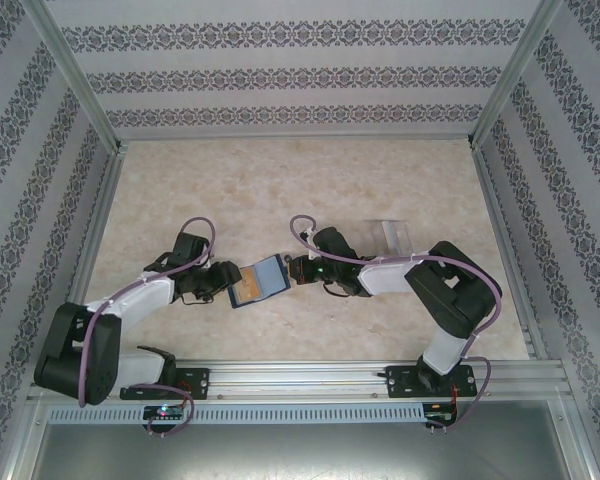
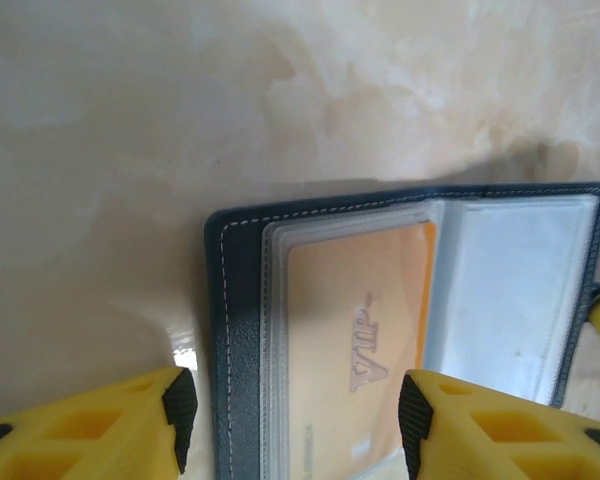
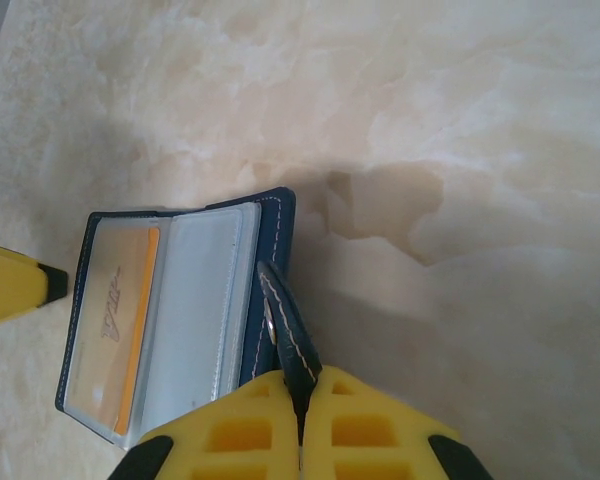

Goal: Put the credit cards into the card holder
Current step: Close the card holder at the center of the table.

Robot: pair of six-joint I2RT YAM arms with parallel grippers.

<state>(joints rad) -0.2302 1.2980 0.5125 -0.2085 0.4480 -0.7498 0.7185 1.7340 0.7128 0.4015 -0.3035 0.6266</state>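
The dark navy card holder (image 1: 257,282) lies open on the marble table between both arms. An orange VIP credit card (image 2: 355,340) sits inside its left clear sleeve; the right sleeve (image 2: 510,290) looks empty. My left gripper (image 2: 297,420) is open, and its yellow fingers straddle the left page and card with a gap at the holder's outer edge. My right gripper (image 3: 302,400) is shut on the holder's snap tab (image 3: 285,320), which stands up from the right edge. In the right wrist view the card (image 3: 115,320) and holder (image 3: 195,300) lie left of the tab.
A small clear plastic piece (image 1: 393,237) lies behind the right arm's wrist. Patterned walls with metal frame posts (image 1: 75,80) enclose the table. Bare marble (image 1: 300,180) stretches toward the back wall. A left fingertip (image 3: 20,285) pokes in beside the holder.
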